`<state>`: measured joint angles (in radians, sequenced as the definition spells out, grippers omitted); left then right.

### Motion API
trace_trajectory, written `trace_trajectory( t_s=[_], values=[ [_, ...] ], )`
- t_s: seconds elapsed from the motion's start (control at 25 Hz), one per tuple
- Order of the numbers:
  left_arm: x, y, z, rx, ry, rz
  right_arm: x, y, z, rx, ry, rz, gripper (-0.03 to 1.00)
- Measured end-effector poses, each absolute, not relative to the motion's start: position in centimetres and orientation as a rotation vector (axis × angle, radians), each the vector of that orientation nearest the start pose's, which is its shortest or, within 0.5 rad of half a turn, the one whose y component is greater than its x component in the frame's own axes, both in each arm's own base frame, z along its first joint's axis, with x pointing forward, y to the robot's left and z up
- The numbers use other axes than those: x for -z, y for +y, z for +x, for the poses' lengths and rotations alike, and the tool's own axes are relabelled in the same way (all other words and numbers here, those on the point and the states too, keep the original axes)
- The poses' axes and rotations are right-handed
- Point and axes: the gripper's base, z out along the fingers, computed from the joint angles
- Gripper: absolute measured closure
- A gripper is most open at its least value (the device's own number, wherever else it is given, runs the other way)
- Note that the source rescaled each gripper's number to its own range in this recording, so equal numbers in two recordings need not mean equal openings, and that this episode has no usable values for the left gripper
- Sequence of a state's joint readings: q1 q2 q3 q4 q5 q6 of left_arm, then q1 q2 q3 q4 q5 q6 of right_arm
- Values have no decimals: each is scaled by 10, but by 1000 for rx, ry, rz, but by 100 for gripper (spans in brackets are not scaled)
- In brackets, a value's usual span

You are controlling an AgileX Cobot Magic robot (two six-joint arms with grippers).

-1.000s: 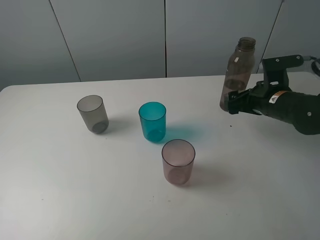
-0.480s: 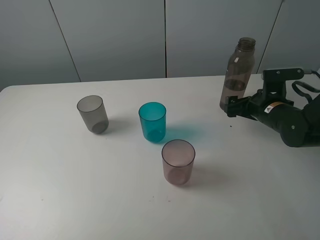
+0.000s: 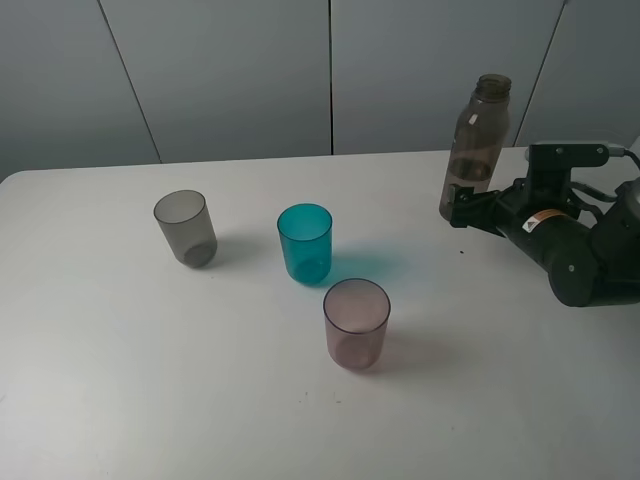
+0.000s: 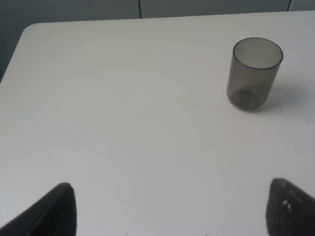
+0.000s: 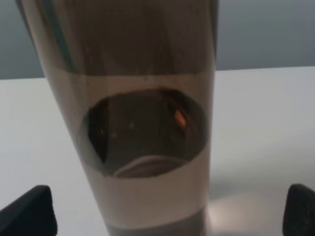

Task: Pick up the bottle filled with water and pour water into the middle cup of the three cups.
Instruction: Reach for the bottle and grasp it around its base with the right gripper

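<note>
The smoky brown bottle (image 3: pixel 478 150) stands upright on the white table at the back right, with water in its lower part (image 5: pixel 142 123). My right gripper (image 3: pixel 462 210) is open at the bottle's base, a finger on each side, both clear of it in the right wrist view (image 5: pixel 167 216). The teal middle cup (image 3: pixel 305 242) stands mid-table, between the grey cup (image 3: pixel 185 227) to its left and the pinkish cup (image 3: pixel 356 323) nearer the front. My left gripper (image 4: pixel 170 211) is open over bare table, with the grey cup (image 4: pixel 254 73) ahead of it.
The white table (image 3: pixel 120 380) ends at a grey panelled wall behind the bottle. The right arm's black body (image 3: pixel 585 250) lies low over the table's right side. The left arm is outside the exterior high view.
The right gripper's jaws have spread apart off the bottle, and the arm has sunk and shifted slightly to the left and front. The bottle stays standing. The cups have not moved.
</note>
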<state>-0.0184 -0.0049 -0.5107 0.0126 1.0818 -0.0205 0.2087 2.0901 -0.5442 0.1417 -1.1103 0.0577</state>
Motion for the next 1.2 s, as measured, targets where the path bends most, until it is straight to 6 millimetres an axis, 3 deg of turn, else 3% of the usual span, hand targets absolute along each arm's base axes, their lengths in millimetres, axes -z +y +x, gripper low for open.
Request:
trace_trajectory(
  t_s=[0.4, 0.72, 0.92, 1.2],
  values=[
    [-278, 1, -8, 9, 2050, -3, -72, 61, 326, -136, 1868, -33, -3],
    [-278, 1, -8, 9, 2050, -3, -60, 63, 337, -136, 1871, -35, -3],
    [-278, 1, -8, 9, 2050, -3, -65, 65, 346, -112, 1837, -72, -3],
    [-278, 1, -8, 9, 2050, -3, -67, 66, 348, -98, 1826, -90, -3]
  ],
)
